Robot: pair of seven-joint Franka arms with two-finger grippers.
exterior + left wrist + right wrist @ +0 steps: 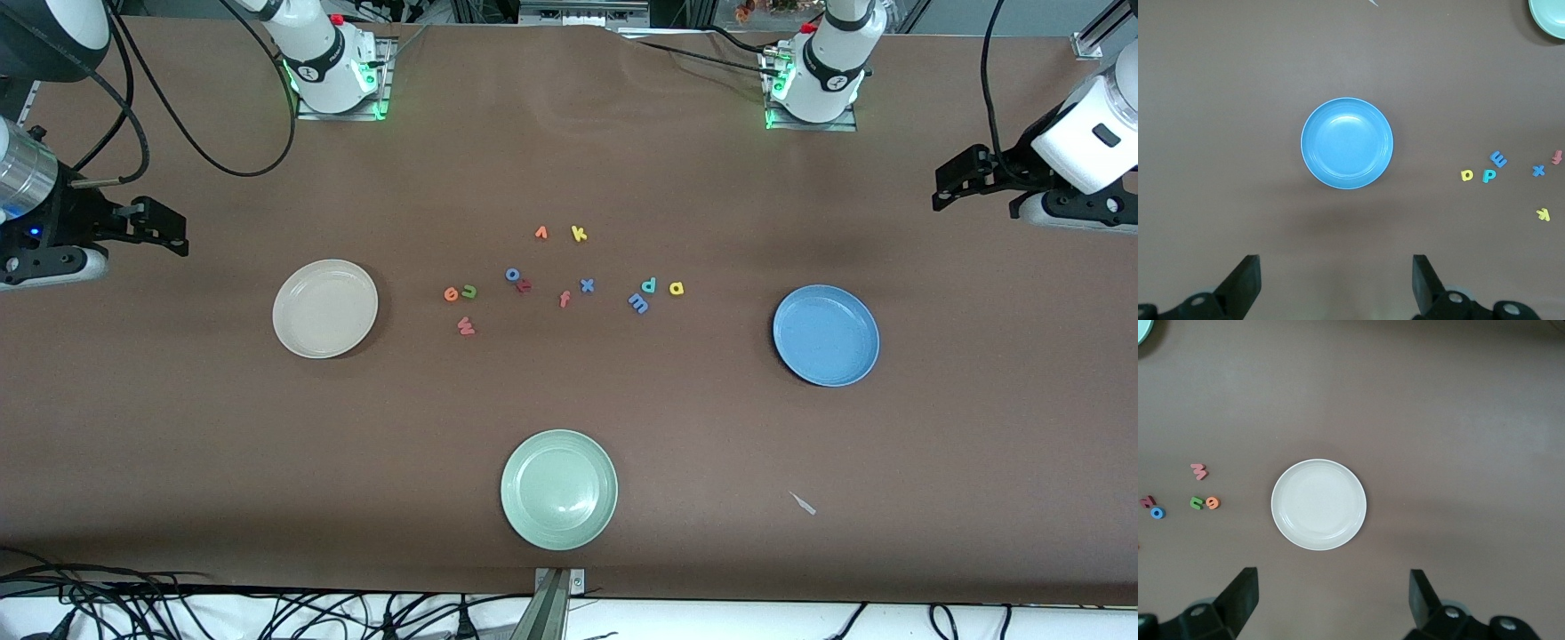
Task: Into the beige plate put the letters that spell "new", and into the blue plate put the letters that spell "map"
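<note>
The beige plate (pixel 325 308) (pixel 1319 504) lies toward the right arm's end, the blue plate (pixel 826 335) (pixel 1347 143) toward the left arm's end. Between them lie the orange e (pixel 451 293), green n (pixel 468 291) and salmon w (pixel 466 327), and closer to the blue plate the blue m (pixel 638 303), teal p (pixel 649 284) and yellow a (pixel 677 287). My right gripper (pixel 169 231) (pixel 1333 590) hangs open and empty high over its table end. My left gripper (pixel 944 185) (pixel 1337 273) hangs open and empty over its own end.
A pale green plate (pixel 559 489) sits near the front edge. Other letters lie mid-table: blue o (pixel 513 274), dark red letter (pixel 524 285), salmon f (pixel 564 299), blue x (pixel 587 285), yellow k (pixel 579 234), an orange letter (pixel 541 233). A small scrap (pixel 803 503) lies near the front.
</note>
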